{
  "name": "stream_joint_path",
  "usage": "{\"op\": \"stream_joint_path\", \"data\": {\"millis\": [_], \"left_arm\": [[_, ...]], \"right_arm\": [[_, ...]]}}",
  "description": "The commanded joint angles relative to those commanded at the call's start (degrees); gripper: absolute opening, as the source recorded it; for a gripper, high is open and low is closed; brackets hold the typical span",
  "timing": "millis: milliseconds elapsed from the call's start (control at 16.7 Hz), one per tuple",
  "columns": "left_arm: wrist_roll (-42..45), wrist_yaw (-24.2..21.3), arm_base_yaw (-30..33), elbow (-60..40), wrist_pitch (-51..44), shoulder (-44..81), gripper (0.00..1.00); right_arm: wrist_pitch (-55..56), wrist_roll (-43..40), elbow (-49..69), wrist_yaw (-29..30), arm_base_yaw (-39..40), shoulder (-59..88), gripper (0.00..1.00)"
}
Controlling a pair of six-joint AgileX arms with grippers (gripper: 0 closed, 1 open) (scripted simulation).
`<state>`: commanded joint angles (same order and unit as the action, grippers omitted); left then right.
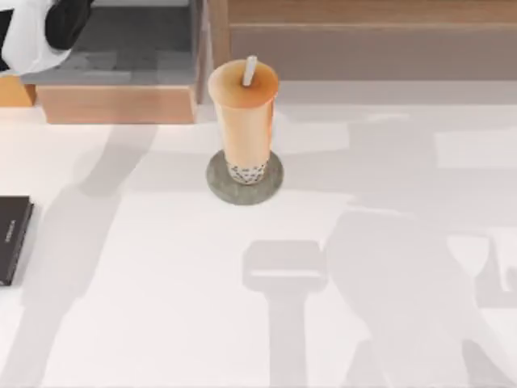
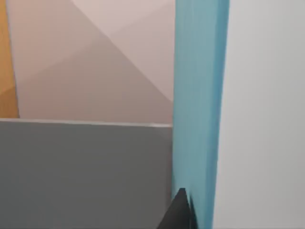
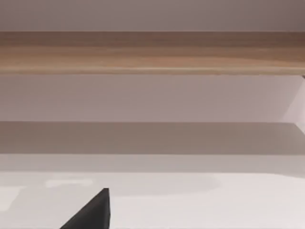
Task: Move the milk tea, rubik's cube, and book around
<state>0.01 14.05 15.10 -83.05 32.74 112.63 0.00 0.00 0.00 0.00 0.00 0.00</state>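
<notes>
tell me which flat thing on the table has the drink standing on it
The round grey coaster: the milk tea stands on it. The other flat thing, the black slab, is rectangular and lies apart at the table's left edge.

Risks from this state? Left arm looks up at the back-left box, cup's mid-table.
1. In the left wrist view the book stands edge-on beside the grey box wall; only a dark fingertip shows at its edge, so it might slip or clip the wall.
2. The milk tea is tall and narrow on a small coaster; any passing arm could topple it.
3. The black slab hangs at the table's left edge and could be knocked off.
</notes>
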Motion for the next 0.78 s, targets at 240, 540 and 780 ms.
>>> {"op": "stream_joint_path", "data": {"millis": [240, 540, 780], "left_arm": [[0.05, 0.66, 1.86, 1.99, 0.19, 1.34, 0.00], [0.75, 0.05, 1.44, 2.39, 0.52, 0.65, 0.00], [9.20, -7.45, -0.98, 9.08, 4.71, -5.91, 0.00]], "right_arm": [[0.00, 0.00, 0.00, 0.00, 0.00, 0.00, 1.00], [0.00, 0.00, 0.00, 0.00, 0.00, 0.00, 1.00], [0.00, 0.00, 0.00, 0.00, 0.00, 0.00, 1.00]]}}
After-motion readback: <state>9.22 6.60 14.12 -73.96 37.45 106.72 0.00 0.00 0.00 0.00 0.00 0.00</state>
